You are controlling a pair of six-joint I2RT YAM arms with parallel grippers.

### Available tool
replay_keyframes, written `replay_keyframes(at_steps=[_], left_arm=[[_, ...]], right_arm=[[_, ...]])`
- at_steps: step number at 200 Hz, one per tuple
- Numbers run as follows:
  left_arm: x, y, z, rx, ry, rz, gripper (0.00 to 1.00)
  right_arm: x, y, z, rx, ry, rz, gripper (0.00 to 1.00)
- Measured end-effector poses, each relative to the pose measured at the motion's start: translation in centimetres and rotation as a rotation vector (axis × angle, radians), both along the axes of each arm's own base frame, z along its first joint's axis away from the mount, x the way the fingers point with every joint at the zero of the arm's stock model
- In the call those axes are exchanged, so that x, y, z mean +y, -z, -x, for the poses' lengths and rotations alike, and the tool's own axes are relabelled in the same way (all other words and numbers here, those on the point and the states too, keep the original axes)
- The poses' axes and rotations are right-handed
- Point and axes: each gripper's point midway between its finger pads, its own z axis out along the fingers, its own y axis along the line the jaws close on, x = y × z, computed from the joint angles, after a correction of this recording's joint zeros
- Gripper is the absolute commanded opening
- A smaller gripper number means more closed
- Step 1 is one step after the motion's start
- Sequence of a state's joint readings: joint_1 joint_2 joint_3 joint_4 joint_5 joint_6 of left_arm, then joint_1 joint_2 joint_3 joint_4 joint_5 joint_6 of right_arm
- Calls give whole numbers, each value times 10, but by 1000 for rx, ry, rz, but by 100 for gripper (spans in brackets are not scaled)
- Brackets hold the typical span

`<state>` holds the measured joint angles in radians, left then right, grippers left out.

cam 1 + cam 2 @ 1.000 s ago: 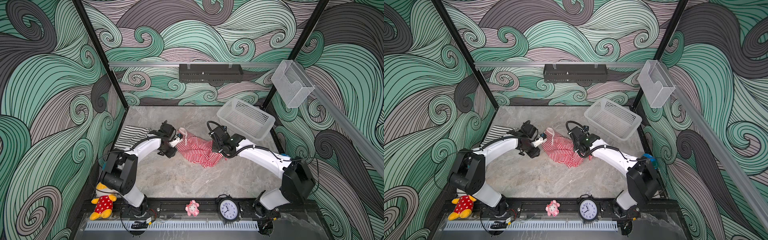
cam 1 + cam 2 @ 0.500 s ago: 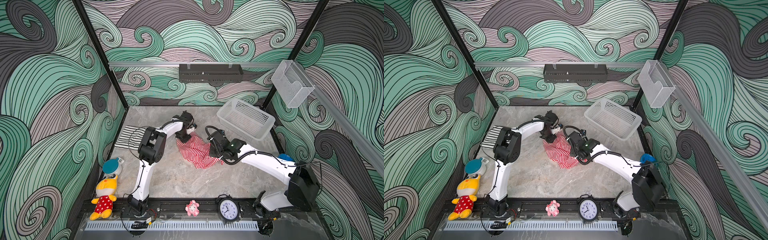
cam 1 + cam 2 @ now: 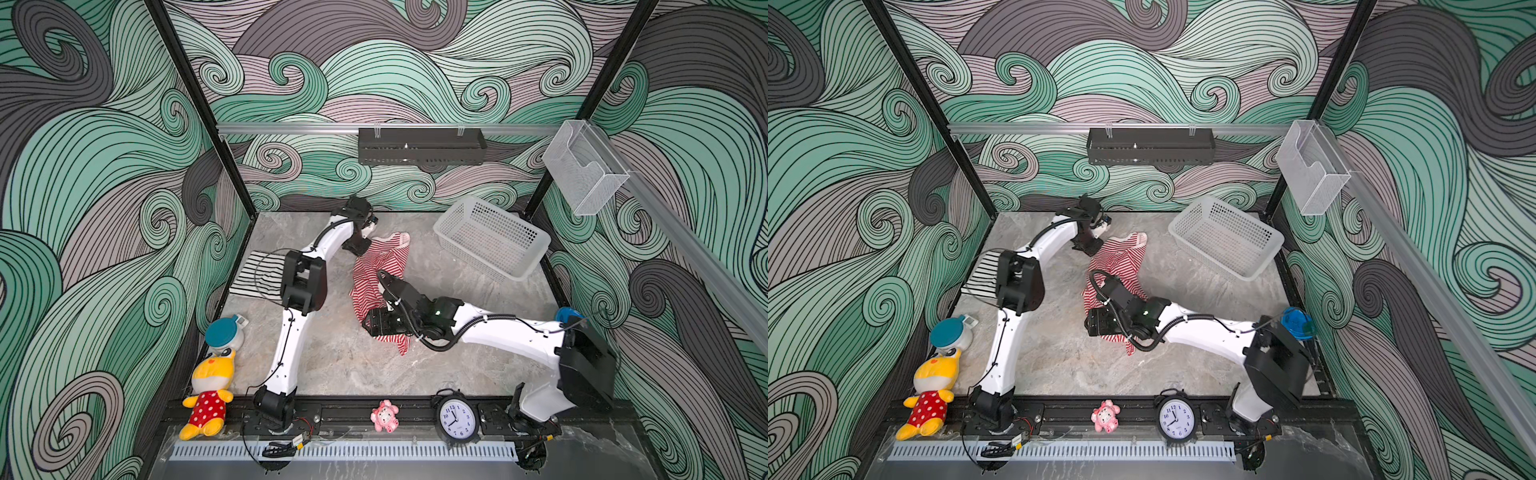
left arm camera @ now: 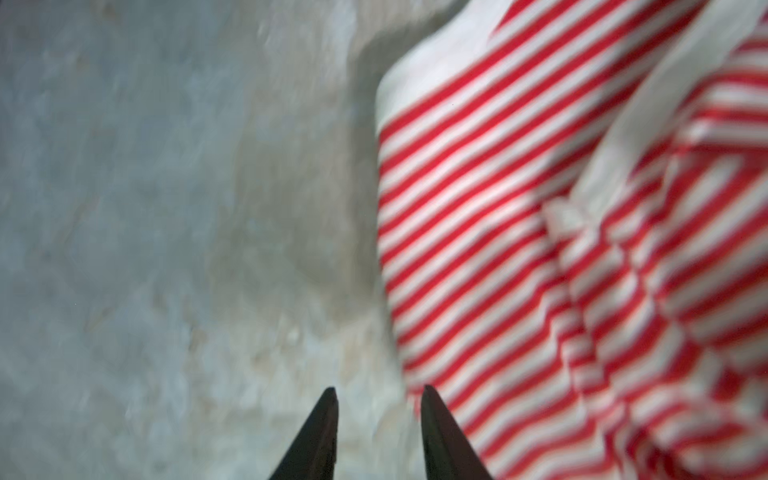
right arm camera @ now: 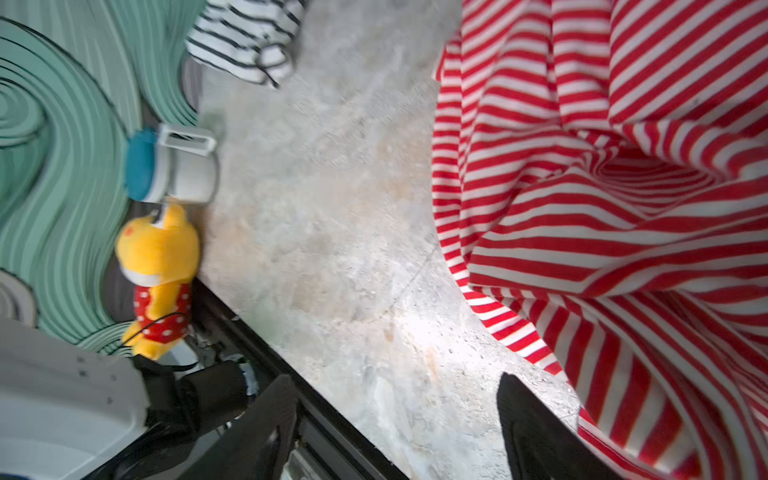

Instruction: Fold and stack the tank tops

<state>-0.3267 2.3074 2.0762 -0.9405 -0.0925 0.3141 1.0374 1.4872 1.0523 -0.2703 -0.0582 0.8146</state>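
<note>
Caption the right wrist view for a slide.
Open right gripper above the grey marble tabletop, beside the rumpled red-and-white striped tank top.

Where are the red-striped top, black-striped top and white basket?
red-striped top (image 3: pixel 388 255): in a top view, mid-body fabric.
black-striped top (image 3: pixel 245 278): in a top view, bare folded face.
white basket (image 3: pixel 478 253): in a top view, near side wall.

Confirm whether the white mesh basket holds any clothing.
No, the white plastic mesh basket is empty; the red-striped tank top lies outside it.
</note>
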Motion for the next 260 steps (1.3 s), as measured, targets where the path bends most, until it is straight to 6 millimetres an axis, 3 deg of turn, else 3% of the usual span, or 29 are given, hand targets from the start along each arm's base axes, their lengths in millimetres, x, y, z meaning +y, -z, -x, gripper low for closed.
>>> replay_keyframes(at_steps=[14, 29, 50, 72, 98, 133, 185, 220, 260], left_arm=[[11, -32, 25, -43, 2, 27, 38], [9, -65, 52, -102, 42, 80, 39], [-10, -93, 96, -139, 148, 160, 39], [-34, -79, 147, -79, 265, 185, 39], [-58, -37, 211, 51, 404, 153, 39], [-81, -2, 285, 117, 608, 66, 39], [-127, 6, 356, 39, 905, 10, 39], [-144, 27, 376, 77, 967, -16, 39], [-161, 42, 366, 77, 937, -36, 39]], right_arm=[[-25, -23, -3, -53, 60, -24, 76], [-64, -39, -16, -77, 169, -29, 72], [-122, -28, -39, -59, 343, 2, 67], [-179, 20, -46, 33, 493, 110, 63], [-214, 67, -33, 151, 566, 191, 63], [-228, 97, -28, 240, 605, 194, 63], [-227, 105, -30, 275, 620, 160, 62], [-224, 103, -34, 271, 621, 133, 61], [-222, 101, -35, 259, 629, 98, 60]])
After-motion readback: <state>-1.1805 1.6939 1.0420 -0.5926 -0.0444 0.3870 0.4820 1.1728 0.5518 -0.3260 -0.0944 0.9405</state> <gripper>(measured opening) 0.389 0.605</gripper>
